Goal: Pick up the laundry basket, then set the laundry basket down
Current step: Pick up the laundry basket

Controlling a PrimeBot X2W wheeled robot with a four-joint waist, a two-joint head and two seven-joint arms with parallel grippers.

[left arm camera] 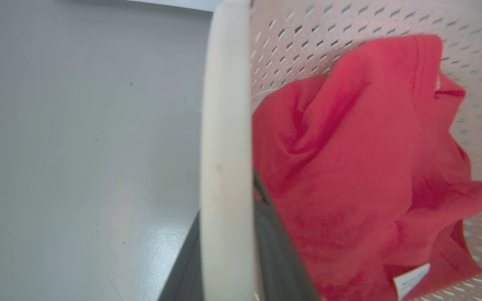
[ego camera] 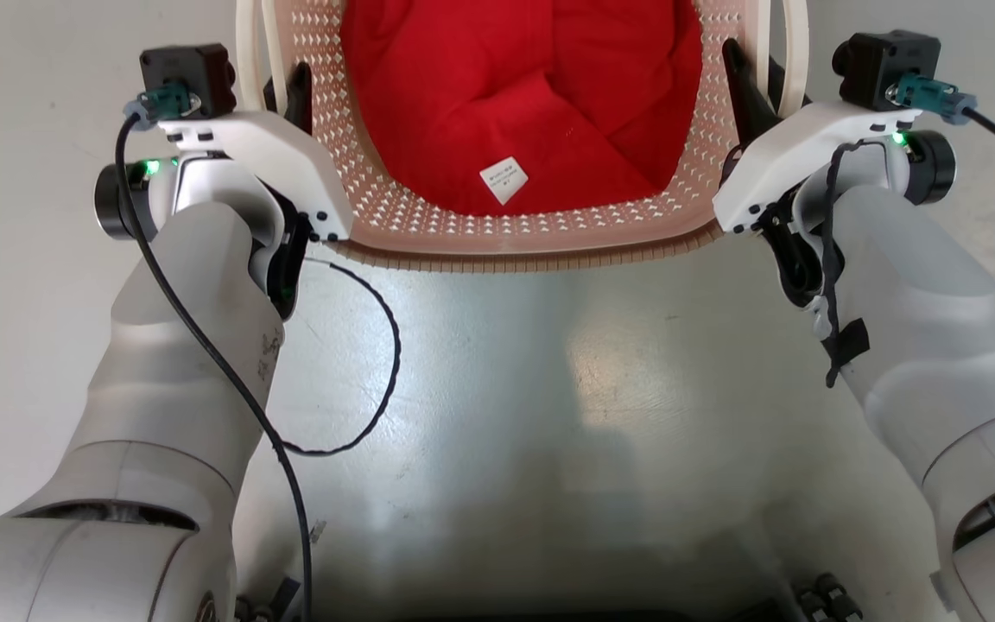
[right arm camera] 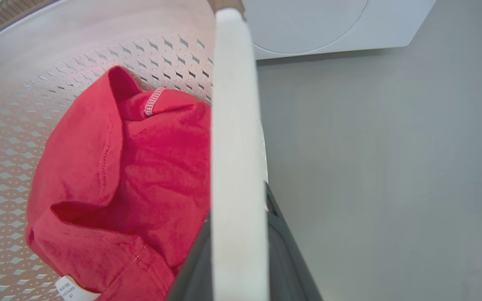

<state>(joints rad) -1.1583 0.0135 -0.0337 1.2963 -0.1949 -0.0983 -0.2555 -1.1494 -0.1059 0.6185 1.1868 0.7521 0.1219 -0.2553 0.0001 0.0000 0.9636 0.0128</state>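
Since a handle stands on each side, grip plan: one tool per handle, so the load is shared and the lift can go up level
laundry basket (ego camera: 515, 257): straight ahead of the robot, between the two tools, near rim toward the body, grey floor (ego camera: 497, 389) below; base hidden, can't tell if it rests on the floor or is raised
left tool (ego camera: 286, 86): clamped on the left handle (left arm camera: 226, 125), dark fingers (left arm camera: 278, 251) one outside and one inside the basket wall, handle pinched between
right tool (ego camera: 757, 78): same hold on the right handle (right arm camera: 234, 104), closed on it from both sides
why handles: thin white bars the narrow fingers can span; the perforated wall looks too wide for that
red garment (ego camera: 515, 86): bunched low in the basket, white tag (ego camera: 503, 180) facing up; sits central, so probably won't tip the load
white appliance (right arm camera: 320, 25): beyond the basket's far end, apart from it
loose cable (ego camera: 377, 363): loops from the left wrist over the floor, near the rim corner, not on the basket
step, judged: grasp set on both sides, lift comes next
next move needs: both arms rising together at one rate
risk: smooth handles in a thin pinch; uneven pull could tilt the basket or let a handle slide
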